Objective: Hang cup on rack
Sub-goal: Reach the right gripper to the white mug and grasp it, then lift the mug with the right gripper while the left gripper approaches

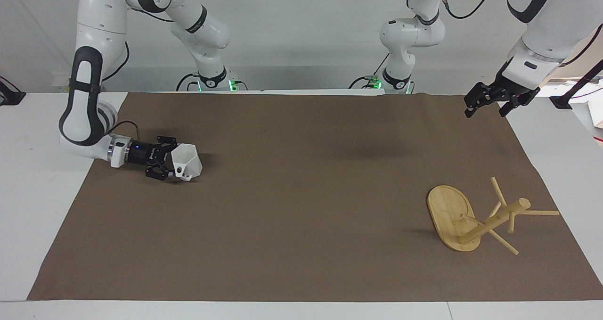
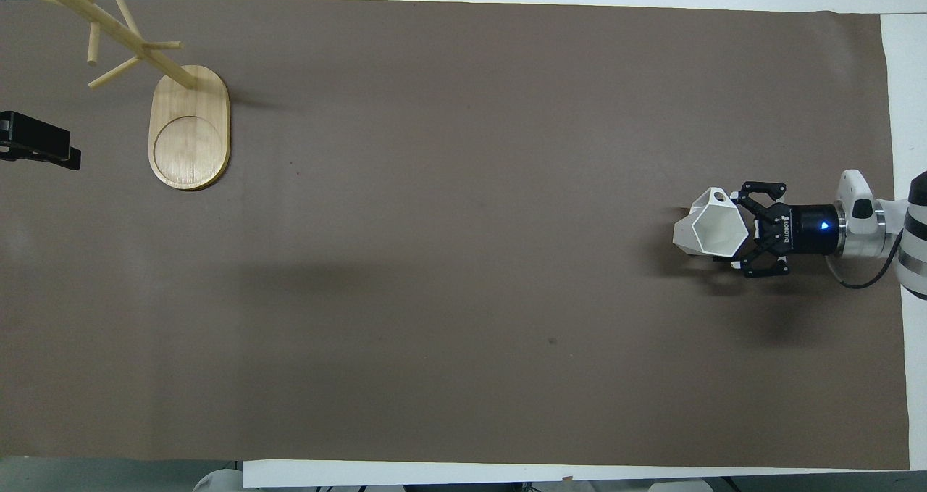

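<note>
Task is sitting at the grasp stage: nothing is hanging yet. The cup (image 1: 186,162) is resting on the tabletop (image 1: 301,263) at the right arm's end, tilted, mouth facing up in the overhead view, its holed handle pointing away from the robots. The rack (image 1: 476,218) is standing at the left arm's end, well apart from the cup and farther from the robots; all pegs are showing bare.

The right gripper (image 1: 165,161) is lying low and roughly horizontal, forearm reaching in from the tabletop's edge, wrist pointing along the tabletop toward the cup. Its jaws are standing spread either side of the cup's wall on the side toward the right arm's end of the tabletop, apparently touching or just beside it. They are not looking clamped: the cup is not lifted and gaps are showing in the overhead view (image 2: 746,225), so judging this as pre-close.

The left gripper (image 1: 487,104) is waiting in the air over the tabletop's corner at its own end; its jaws are reading as parted, holding nothing.

Remaining, as judged: closing on the cup, lifting, carrying it the whole length of the tabletop, then threading the handle hole onto a peg. With this sideways hold on the wall, the handle orientation is likely needing attention before hanging, possibly a handover.
</note>
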Robot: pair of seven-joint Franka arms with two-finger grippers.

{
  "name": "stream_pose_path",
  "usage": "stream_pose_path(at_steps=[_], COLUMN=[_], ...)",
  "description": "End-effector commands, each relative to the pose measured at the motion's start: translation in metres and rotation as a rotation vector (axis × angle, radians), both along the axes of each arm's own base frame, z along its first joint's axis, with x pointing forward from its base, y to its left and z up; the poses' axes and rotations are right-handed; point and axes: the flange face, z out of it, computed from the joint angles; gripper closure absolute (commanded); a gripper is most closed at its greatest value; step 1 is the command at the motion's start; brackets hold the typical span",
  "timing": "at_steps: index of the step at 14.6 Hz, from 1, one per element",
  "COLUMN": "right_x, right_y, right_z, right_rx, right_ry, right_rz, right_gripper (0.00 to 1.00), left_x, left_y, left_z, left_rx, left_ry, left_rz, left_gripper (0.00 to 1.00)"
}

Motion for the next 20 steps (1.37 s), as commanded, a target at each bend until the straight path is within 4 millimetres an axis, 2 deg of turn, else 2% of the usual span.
stream_pose_path(at_steps=[1, 4, 6, 7, 9, 10, 11, 12, 14, 15, 16, 17, 18, 20], right_x=[-0.009, -0.019, -0.018, -0.013, -0.003, 0.005, 0.017, 0.028, 0.042, 0.047, 0.052, 0.056, 0.059, 0.053], right_y=[0.024, 0.031, 0.037, 0.046, 0.056, 0.070, 0.094, 0.126, 0.191, 0.220, 0.256, 0.285, 0.303, 0.346], right_z=[-0.004, -0.010, -0.009, -0.007, 0.000, 0.005, 0.015, 0.027, 0.038, 0.042, 0.058, 0.073, 0.091, 0.125], right_rx=[0.013, 0.033, 0.033, 0.031, 0.034, 0.037, 0.034, 0.048, 0.107, 0.136, 0.142, 0.098, 0.051, -0.022], right_ry=[-0.039, -0.069, -0.079, -0.080, -0.078, -0.056, -0.017, 0.001, 0.047, 0.071, 0.072, 0.068, 0.060, 0.063], right_rz=[0.007, 0.007, 0.022, 0.041, 0.063, 0.081, 0.106, 0.114, 0.074, 0.051, 0.052, 0.053, 0.031, -0.010], right_gripper=[0.00, 0.00, 0.02, 0.21, 0.72, 0.78, 0.78, 0.78, 0.78, 0.78, 0.78, 0.79, 0.81, 0.81], left_x=[-0.006, -0.007, -0.007, -0.007, -0.008, -0.009, -0.009, -0.008, -0.006, -0.006, -0.009, -0.014, -0.021, -0.032], left_y=[0.003, 0.003, 0.003, 0.002, 0.004, 0.004, 0.003, 0.000, -0.010, -0.022, -0.041, -0.070, -0.102, -0.172], left_z=[0.001, 0.001, 0.001, 0.001, 0.000, -0.001, 0.001, 0.001, 0.003, 0.003, 0.002, -0.001, -0.001, -0.005], left_rx=[0.010, 0.010, 0.010, 0.011, 0.011, 0.012, 0.012, 0.012, 0.013, 0.011, 0.001, -0.002, -0.014, -0.056], left_ry=[0.003, 0.008, 0.008, 0.009, 0.012, 0.023, 0.023, 0.014, -0.009, -0.017, -0.021, -0.031, -0.059, -0.124], left_rz=[0.013, 0.013, 0.015, 0.012, 0.012, 0.019, 0.027, 0.028, 0.073, 0.116, 0.145, 0.146, 0.154, 0.215], left_gripper=[0.00, 0.00, 0.00, 0.00, 0.00, 0.00, 0.00, 0.00, 0.00, 0.00, 0.00, 0.00, 0.00, 0.00])
